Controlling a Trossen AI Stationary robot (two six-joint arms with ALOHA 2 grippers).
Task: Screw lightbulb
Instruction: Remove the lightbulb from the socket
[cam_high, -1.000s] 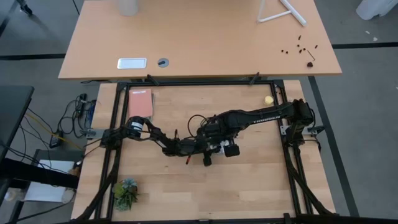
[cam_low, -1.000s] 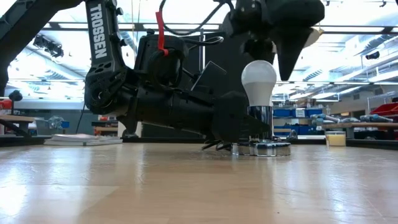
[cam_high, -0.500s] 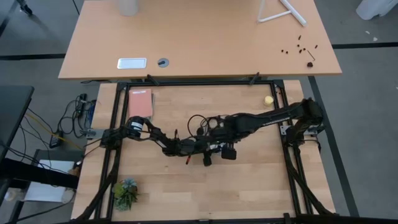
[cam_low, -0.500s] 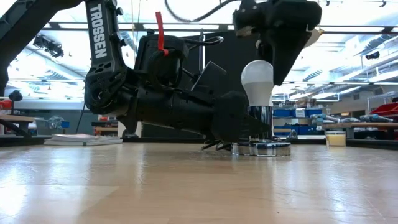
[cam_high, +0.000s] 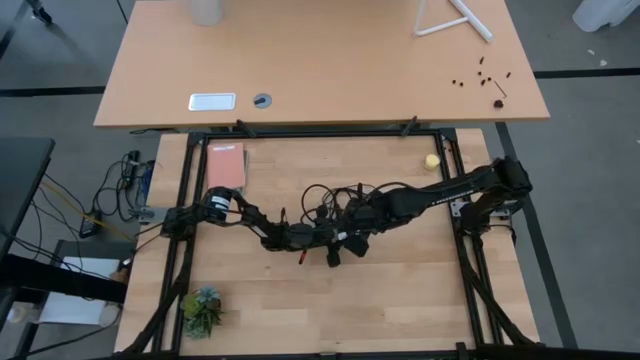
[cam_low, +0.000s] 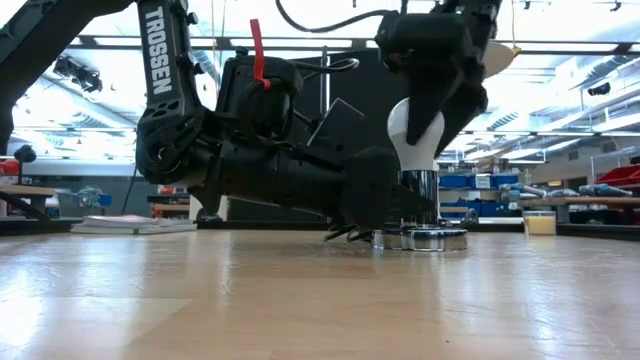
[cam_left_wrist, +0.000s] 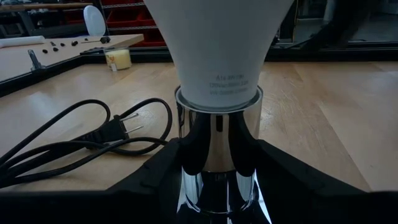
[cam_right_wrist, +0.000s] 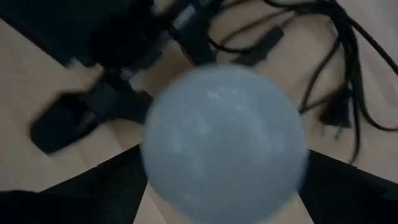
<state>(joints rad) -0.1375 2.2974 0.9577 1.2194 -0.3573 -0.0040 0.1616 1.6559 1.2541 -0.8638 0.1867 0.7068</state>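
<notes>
We find the bulb standing upright in the chrome socket, near the middle of the table, with the socket's black cord looped on the wood beside it. In the left wrist view the bulb's neck sits down inside the socket collar; how far the thread is engaged we cannot tell.

The left gripper lies low on the table with a finger on each side of the socket, jaws part open and closed against the chrome, steadying it. The right gripper hangs directly over the bulb, jaws spread wide with the globe between the fingers. From the right wrist view the globe fills the gap, but we see no firm contact; we judge nothing is held by that gripper.

In our judgement the step in hand is the approach for a turn: the right gripper is placed round the globe, not yet clamped. The next move calls for closing gently on the globe, then rotating about the bulb's upright axis while the left gripper keeps the socket from turning. A tilted grip risks cross-threading or tipping the socket.
</notes>
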